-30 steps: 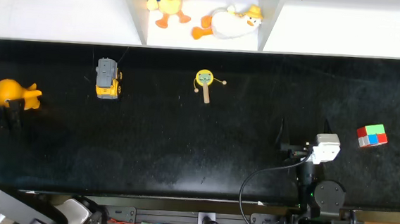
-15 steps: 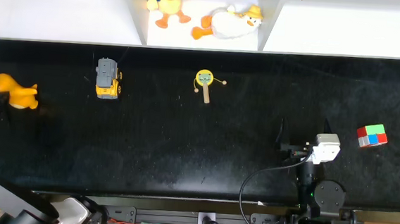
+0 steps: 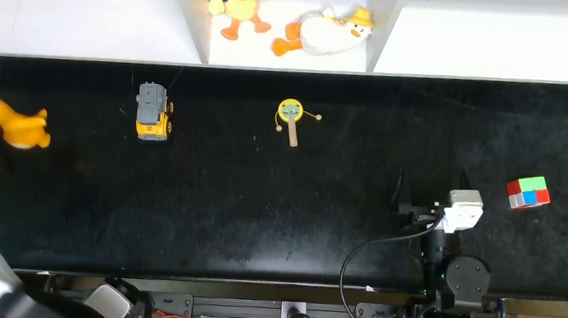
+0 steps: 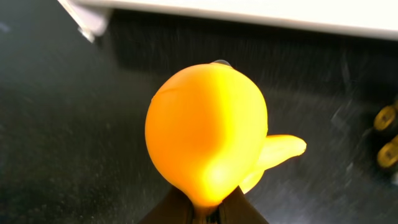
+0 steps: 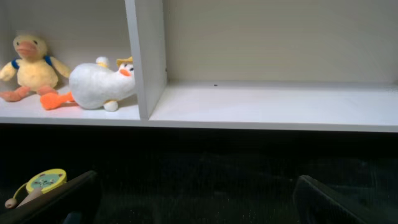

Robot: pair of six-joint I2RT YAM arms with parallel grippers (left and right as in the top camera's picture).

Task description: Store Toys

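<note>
The left claw (image 4: 210, 211) clamps the orange toy (image 4: 208, 146) at the far left edge of the top view, over the black surface (image 3: 260, 217). The right claw (image 5: 199, 199) rests at lower right, spread wide and holding nothing, facing the white shelf (image 5: 261, 102). A toy truck (image 3: 152, 111) and a rattle (image 3: 291, 116) lie at upper centre-left.

A plush duck (image 3: 240, 4) and goose (image 3: 323, 33) crowd the middle bay (image 3: 271, 60).

plush birds (image 3: 239, 3) (image 3: 323, 31): two, one yellow, one white
orange rubber toy (image 3: 14, 125): one
toy truck (image 3: 152, 111): one
rattle drum (image 3: 291, 116): one
colour cube (image 3: 528, 192): one
</note>
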